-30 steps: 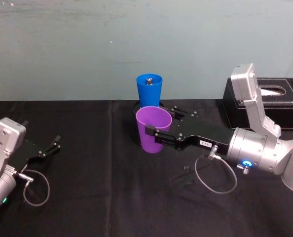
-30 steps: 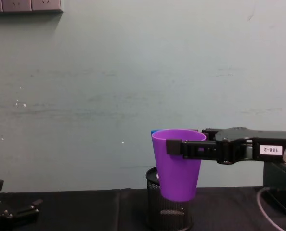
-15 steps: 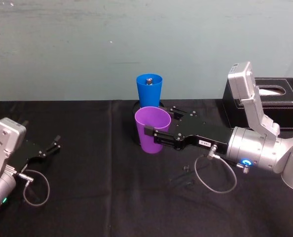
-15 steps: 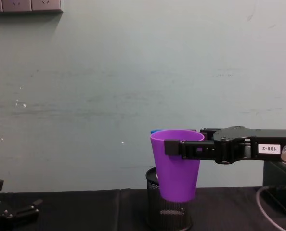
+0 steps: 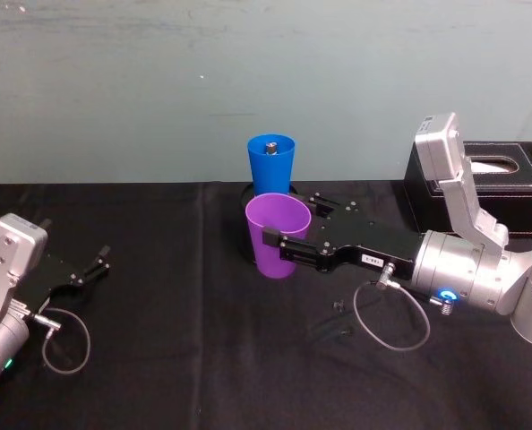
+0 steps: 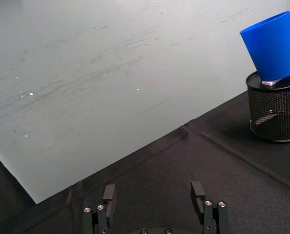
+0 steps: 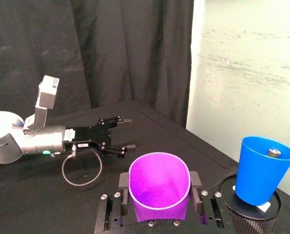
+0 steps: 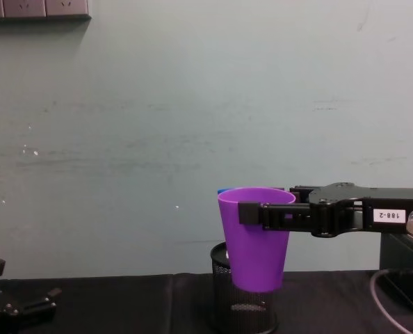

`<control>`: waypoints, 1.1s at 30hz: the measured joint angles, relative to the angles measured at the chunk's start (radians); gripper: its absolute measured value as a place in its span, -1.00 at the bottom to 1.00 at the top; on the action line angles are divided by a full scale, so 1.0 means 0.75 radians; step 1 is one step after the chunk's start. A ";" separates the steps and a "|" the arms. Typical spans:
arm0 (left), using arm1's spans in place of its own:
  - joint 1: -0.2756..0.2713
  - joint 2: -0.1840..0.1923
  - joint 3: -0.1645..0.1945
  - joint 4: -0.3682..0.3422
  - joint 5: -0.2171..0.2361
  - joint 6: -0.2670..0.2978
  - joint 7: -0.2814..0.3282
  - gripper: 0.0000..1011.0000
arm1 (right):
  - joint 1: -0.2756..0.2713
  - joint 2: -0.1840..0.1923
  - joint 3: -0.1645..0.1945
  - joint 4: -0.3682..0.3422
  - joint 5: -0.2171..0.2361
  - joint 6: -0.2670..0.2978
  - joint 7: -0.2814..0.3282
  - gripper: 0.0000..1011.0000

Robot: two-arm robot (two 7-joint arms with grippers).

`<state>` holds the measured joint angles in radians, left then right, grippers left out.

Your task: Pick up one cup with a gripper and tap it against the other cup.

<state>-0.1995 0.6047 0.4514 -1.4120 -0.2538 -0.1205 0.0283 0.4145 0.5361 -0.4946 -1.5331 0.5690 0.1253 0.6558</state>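
Observation:
My right gripper [image 5: 284,226] is shut on the purple cup [image 5: 278,237] near its rim and holds it upright above the black table. Just behind it the blue cup [image 5: 271,166] stands upright on a black mesh holder [image 6: 274,114] with a small metal piece inside. In the right wrist view a narrow gap separates the purple cup [image 7: 159,192] from the blue cup [image 7: 261,170]. From the chest view the purple cup [image 8: 255,240] hides nearly all of the blue one. My left gripper [image 5: 98,262] hovers open a little above the table at the far left.
A black tissue box [image 5: 481,175] stands at the back right beside the right arm. A loop of grey cable [image 5: 391,322] hangs under the right wrist. The teal wall runs close behind the mesh holder [image 8: 224,292].
The right gripper and the purple cup have barely moved. The blue cup and the left arm have not moved.

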 joint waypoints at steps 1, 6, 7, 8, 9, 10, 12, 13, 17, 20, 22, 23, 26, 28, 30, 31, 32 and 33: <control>0.000 0.000 0.000 0.000 0.000 0.000 0.000 0.98 | 0.000 0.000 0.000 0.000 0.000 0.000 0.000 0.44; 0.000 0.000 0.000 0.000 0.000 0.000 0.000 0.98 | -0.001 -0.001 0.001 0.001 0.000 -0.001 0.001 0.44; 0.000 0.000 0.000 0.000 0.000 0.000 0.000 0.98 | -0.001 -0.001 0.001 0.001 0.000 -0.001 0.001 0.44; 0.000 0.000 0.000 0.000 0.000 0.000 0.000 0.98 | -0.001 -0.001 0.001 0.001 0.000 -0.001 0.001 0.44; 0.000 0.000 0.000 0.000 0.000 0.000 0.000 0.98 | -0.001 -0.001 0.001 0.001 0.000 -0.001 0.002 0.44; 0.000 0.000 0.000 0.000 0.000 0.000 0.000 0.98 | -0.001 -0.001 0.002 0.001 0.000 -0.002 0.002 0.44; 0.000 0.000 0.000 0.000 0.000 0.000 0.000 0.98 | -0.001 -0.001 0.002 0.001 0.000 -0.002 0.002 0.44; 0.000 0.000 0.000 0.000 0.000 0.000 0.000 0.98 | -0.001 -0.001 0.002 0.001 0.000 -0.002 0.002 0.44; 0.000 0.000 0.000 0.000 0.000 0.000 0.000 0.98 | -0.001 -0.001 0.002 0.001 0.000 -0.002 0.002 0.44; 0.000 0.000 0.000 0.000 0.000 0.000 0.000 0.98 | -0.001 -0.001 0.002 0.001 0.000 -0.002 0.002 0.44; 0.000 0.000 0.000 0.000 0.000 0.000 0.000 0.98 | -0.001 -0.001 0.002 0.001 0.000 -0.002 0.002 0.44; 0.000 0.000 0.000 0.000 0.000 0.000 0.000 0.98 | -0.001 -0.001 0.002 0.001 0.000 -0.002 0.002 0.44; 0.000 0.000 0.000 0.000 0.000 0.000 0.000 0.98 | -0.001 -0.001 0.002 0.001 0.000 -0.002 0.002 0.44; 0.000 0.000 0.000 0.000 0.000 0.000 0.000 0.98 | -0.001 -0.001 0.002 0.001 0.000 -0.002 0.002 0.44; 0.000 0.000 0.000 0.000 0.000 0.000 0.000 0.98 | -0.001 -0.001 0.002 0.001 0.000 -0.002 0.002 0.44; 0.000 0.000 0.000 0.000 0.000 0.000 0.000 0.98 | -0.001 -0.001 0.002 0.001 0.000 -0.002 0.002 0.44; 0.000 0.000 0.000 0.000 0.000 0.000 0.000 0.98 | -0.001 -0.001 0.002 0.001 0.000 -0.002 0.002 0.44; 0.000 0.000 0.000 0.000 0.000 0.000 0.000 0.98 | -0.001 -0.001 0.002 0.001 0.000 -0.002 0.002 0.44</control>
<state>-0.1995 0.6047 0.4514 -1.4120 -0.2539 -0.1205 0.0283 0.4134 0.5352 -0.4934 -1.5324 0.5689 0.1235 0.6572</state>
